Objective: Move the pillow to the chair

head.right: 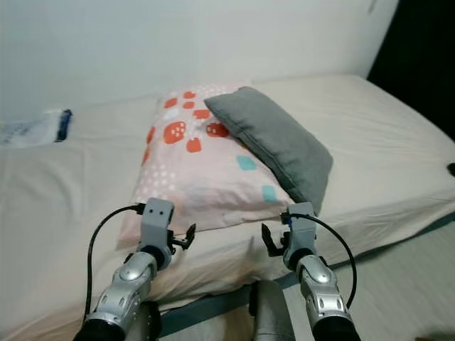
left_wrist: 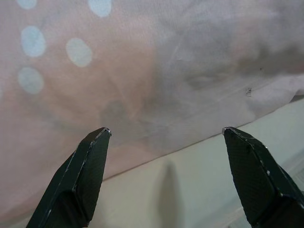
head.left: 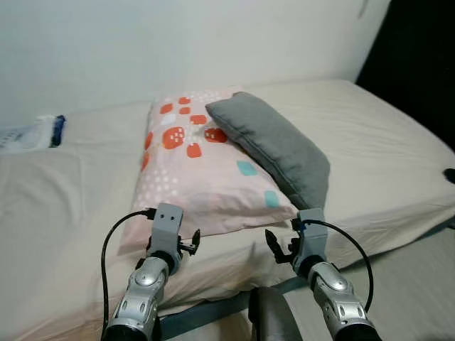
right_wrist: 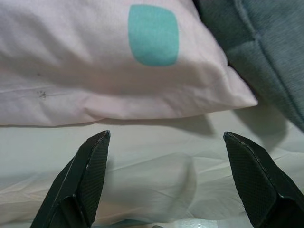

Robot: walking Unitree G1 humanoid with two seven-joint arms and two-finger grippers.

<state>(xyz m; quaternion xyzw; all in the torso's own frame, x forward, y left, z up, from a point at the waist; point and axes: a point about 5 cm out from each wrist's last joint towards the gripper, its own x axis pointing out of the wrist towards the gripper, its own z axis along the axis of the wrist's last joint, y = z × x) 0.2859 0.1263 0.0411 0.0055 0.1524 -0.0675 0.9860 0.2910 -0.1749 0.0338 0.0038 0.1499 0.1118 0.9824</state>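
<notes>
A pale pink pillow [head.left: 199, 170] with red, white and teal spots lies on the cream bed [head.left: 64, 206]. A grey pillow [head.left: 274, 145] rests across its right side. My left gripper [left_wrist: 165, 130] is open, its fingers at the pink pillow's near left edge well above the sheet. My right gripper [right_wrist: 166, 134] is open too, facing the pink pillow's near right corner [right_wrist: 223, 92], a short way off it. Both arms reach up from the bottom of the head views, the left wrist [head.left: 167, 227] and right wrist [head.left: 311, 234] level with the near pillow edge.
The bed runs against a white wall [head.left: 178, 42]. A white and blue packet [head.left: 32, 133] lies at the bed's far left. The bed's front edge [head.left: 398, 234] drops to grey floor at right. A dark opening [head.left: 419, 50] stands at far right.
</notes>
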